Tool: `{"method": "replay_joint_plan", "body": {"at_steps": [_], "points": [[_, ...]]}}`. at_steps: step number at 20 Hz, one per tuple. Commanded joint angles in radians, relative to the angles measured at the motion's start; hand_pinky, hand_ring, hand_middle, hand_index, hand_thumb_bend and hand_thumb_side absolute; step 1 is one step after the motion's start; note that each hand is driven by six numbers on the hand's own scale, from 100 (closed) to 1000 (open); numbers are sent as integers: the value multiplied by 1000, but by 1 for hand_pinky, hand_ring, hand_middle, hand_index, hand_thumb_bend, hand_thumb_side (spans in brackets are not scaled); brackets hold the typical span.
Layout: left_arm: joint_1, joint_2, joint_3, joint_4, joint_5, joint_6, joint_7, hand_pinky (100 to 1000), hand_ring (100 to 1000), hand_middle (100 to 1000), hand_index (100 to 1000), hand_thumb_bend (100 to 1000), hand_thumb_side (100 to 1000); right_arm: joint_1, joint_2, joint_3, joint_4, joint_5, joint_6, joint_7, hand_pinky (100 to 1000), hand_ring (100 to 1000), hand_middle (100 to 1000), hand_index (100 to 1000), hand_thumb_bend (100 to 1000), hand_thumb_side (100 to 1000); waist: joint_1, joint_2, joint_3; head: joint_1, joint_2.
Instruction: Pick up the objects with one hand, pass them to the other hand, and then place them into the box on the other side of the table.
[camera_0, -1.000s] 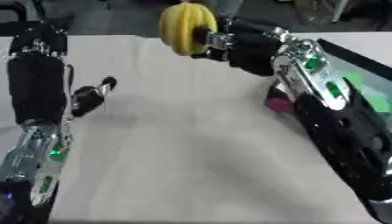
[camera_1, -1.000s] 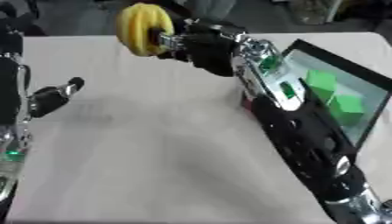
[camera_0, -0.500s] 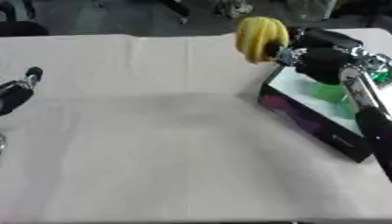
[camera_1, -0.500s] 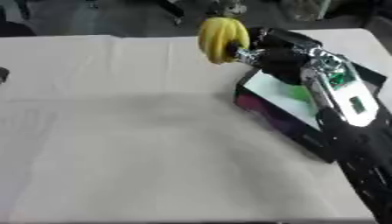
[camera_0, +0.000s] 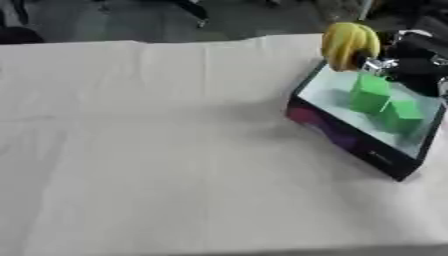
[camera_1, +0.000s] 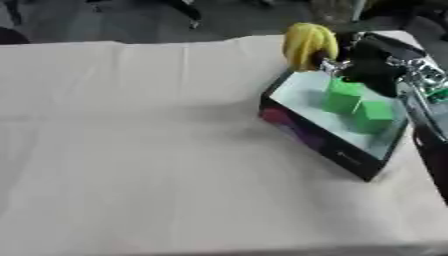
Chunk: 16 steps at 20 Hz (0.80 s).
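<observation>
While gripped by right robot hand (camera_1: 372, 62), ridged yellow object (camera_1: 306, 45), green cubes (camera_1: 357, 105), shallow dark box (camera_1: 319, 142)

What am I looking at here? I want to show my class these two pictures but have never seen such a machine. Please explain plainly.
Both pictures come from one stereo camera in a humanoid robot's head, looking down at a table under a pale cloth. The black shape at upper right is the robot's right hand, curled round a yellow banana-like object. It holds this over the far corner of a dark open box, which already contains two green blocks. The left hand is out of view.
</observation>
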Motion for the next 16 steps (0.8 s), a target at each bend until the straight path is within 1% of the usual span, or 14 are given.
{"method": "replay_joint_plan", "body": {"at_steps": [1,4,5,6,7,8,9,12,16], "points": [[-10,48,16,-20,58,-12,32,751,695,661,838,753,209,5,-70,-32,20,56,-59,-7,940,836,618,607,100,200,7,-46,0,-23,-6],[-10,53,20,-19,98,-28,65,747,683,636,822,743,180,22,-96,-41,33,105,-108,-2,941,896,750,739,100,201,8,-46,0,-47,-9],[-11,51,21,-20,104,-36,79,750,685,639,823,741,179,27,-100,-43,39,122,-125,2,951,939,814,805,100,201,8,-46,0,-53,-11],[-11,49,20,-17,108,-43,89,752,688,643,826,743,187,30,-100,-45,46,141,-143,8,961,975,855,847,100,202,8,-46,0,-56,-12],[-12,47,19,-12,112,-47,93,752,690,644,826,744,189,30,-99,-45,51,158,-161,18,991,1000,993,933,100,205,9,-47,0,-56,-12],[-14,46,18,-8,114,-51,96,752,690,644,826,744,189,29,-99,-44,54,175,-178,32,1000,1000,1000,976,100,206,9,-47,0,-56,-12],[-15,44,17,-6,115,-54,98,751,689,644,825,743,187,28,-99,-44,56,192,-194,46,1000,1000,1000,1000,100,206,9,-47,0,-54,-12],[-15,41,16,-4,114,-59,104,751,689,645,824,748,191,26,-94,-53,76,245,-248,72,1000,1000,1000,1000,100,198,10,-48,0,-47,-10],[-12,38,15,3,115,-59,101,752,689,644,824,743,197,33,-85,-65,121,319,-318,49,1000,1000,1000,1000,100,202,11,-47,2,-44,-7]]}}
